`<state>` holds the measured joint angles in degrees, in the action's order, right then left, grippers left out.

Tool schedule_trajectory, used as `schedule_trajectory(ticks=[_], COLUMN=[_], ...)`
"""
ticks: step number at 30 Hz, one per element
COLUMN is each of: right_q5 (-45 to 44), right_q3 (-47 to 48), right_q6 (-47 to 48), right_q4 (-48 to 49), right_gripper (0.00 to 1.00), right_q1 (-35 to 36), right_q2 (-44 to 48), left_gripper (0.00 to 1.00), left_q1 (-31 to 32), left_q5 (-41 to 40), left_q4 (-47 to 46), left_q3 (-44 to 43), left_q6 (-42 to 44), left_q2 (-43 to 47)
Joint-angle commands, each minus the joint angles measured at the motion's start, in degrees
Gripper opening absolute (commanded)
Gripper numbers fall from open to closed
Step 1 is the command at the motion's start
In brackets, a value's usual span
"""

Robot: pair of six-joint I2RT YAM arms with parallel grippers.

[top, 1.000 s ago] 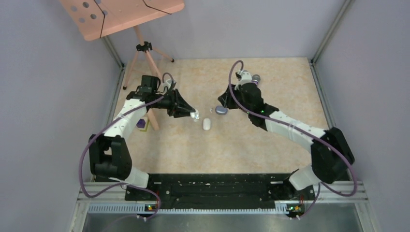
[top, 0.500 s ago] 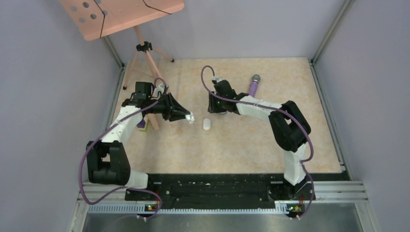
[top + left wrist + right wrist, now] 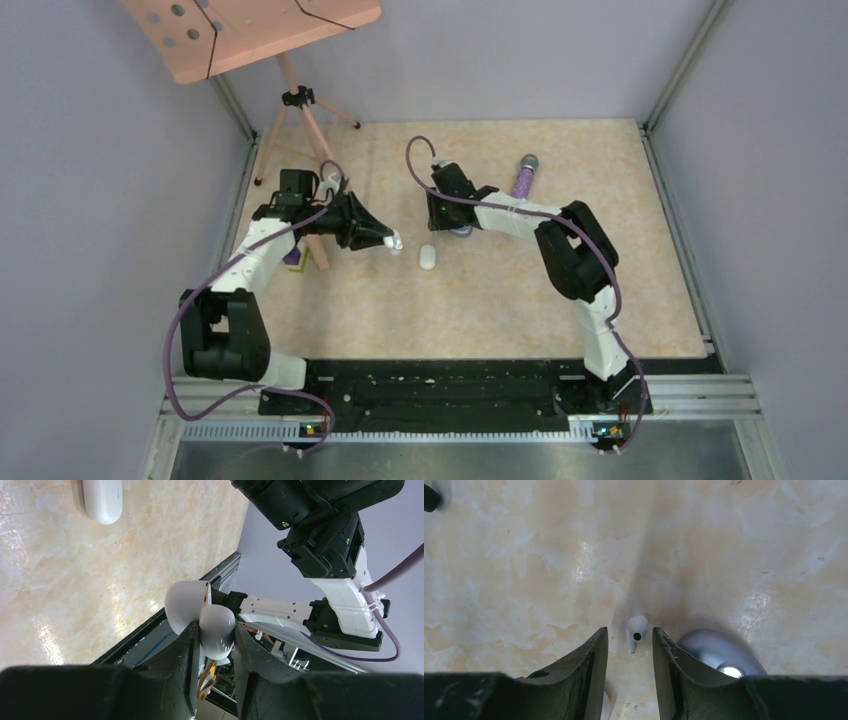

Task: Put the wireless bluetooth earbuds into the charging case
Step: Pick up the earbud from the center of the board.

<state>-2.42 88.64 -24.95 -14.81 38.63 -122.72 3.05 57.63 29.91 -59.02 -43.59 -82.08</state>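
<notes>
The white earbud (image 3: 636, 632) lay on the table (image 3: 524, 555) between the right gripper's (image 3: 630, 645) open jaws, with a grey case (image 3: 716, 652) at its 4 o'clock. Tiny, light and glossy, it would likely slip, so it was best pinched across the bulb. The left gripper (image 3: 212, 647) was clamped on a white case (image 3: 200, 615), lid open.

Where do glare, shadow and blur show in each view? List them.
Left wrist view: the left claw, dark and blurred along the bottom edge, clamps the glossy white open charging case; glare streaks the beige marbled tabletop. Right wrist view: soft shadow surrounds the small white stemmed earbud inside the open right claw; sheen patches above. Top view: even light, sharp.
</notes>
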Motion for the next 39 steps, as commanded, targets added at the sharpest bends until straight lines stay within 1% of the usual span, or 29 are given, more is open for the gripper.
schedule_trajectory(ticks=[1,6,10,15,18,19,21,25,28,31,36,39], right_q5=[-3.90,-5.43,-6.00,-5.82,-5.36,-5.29,-5.42,-6.46,-8.57,-11.14,-18.04,-22.49], right_q3=[3.20,4.19,4.47,4.37,4.07,3.59,2.21,-3.02,-11.02,-20.84,-33.43,-36.03], right_q6=[1.34,2.30,2.87,2.51,2.03,1.85,1.58,1.35,0.88,0.20,-0.98,-1.75], right_q4=[-1.61,-2.33,-2.99,-2.77,-2.64,-2.27,-1.45,-0.52,0.47,0.74,-4.58,-8.52], right_gripper=[0.38,0.37,0.33,0.18,0.06,0.04,0.02,0.01,0.01,0.01,0.01,0.01], right_q1=[0.91,1.33,1.78,1.93,1.89,1.90,1.93,1.89,1.91,1.89,2.30,3.56], right_q2=[-1.65,-2.98,-3.28,-2.61,-1.47,-0.74,1.42,8.41,16.31,26.76,39.87,43.58], left_gripper=[0.00,0.00,0.00,0.00,0.00,0.00,0.00,0.00,0.00,0.00,0.00,0.00], left_q1=[-0.41,-0.47,-0.50,-0.50,-0.50,-0.50,-0.50,-0.50,-0.50,-0.50,-0.28,-0.07], left_q5=[1.78,2.21,2.24,2.46,2.40,2.40,2.40,2.36,2.14,2.30,2.16,1.99], left_q4=[-2.46,-2.78,-3.08,-3.50,-3.55,-3.50,-3.46,-2.81,-2.24,-2.23,-2.50,-2.66], left_q3=[0.05,-0.03,0.12,0.44,0.79,0.90,1.14,1.28,1.49,2.03,3.37,3.97], left_q6=[0.10,-0.11,-0.23,-0.35,-0.28,-0.22,-0.12,0.41,0.96,1.03,1.23,1.23], left_q2=[-0.04,-0.42,-0.47,-0.44,-0.18,-0.13,0.21,0.79,1.66,2.41,3.16,3.48])
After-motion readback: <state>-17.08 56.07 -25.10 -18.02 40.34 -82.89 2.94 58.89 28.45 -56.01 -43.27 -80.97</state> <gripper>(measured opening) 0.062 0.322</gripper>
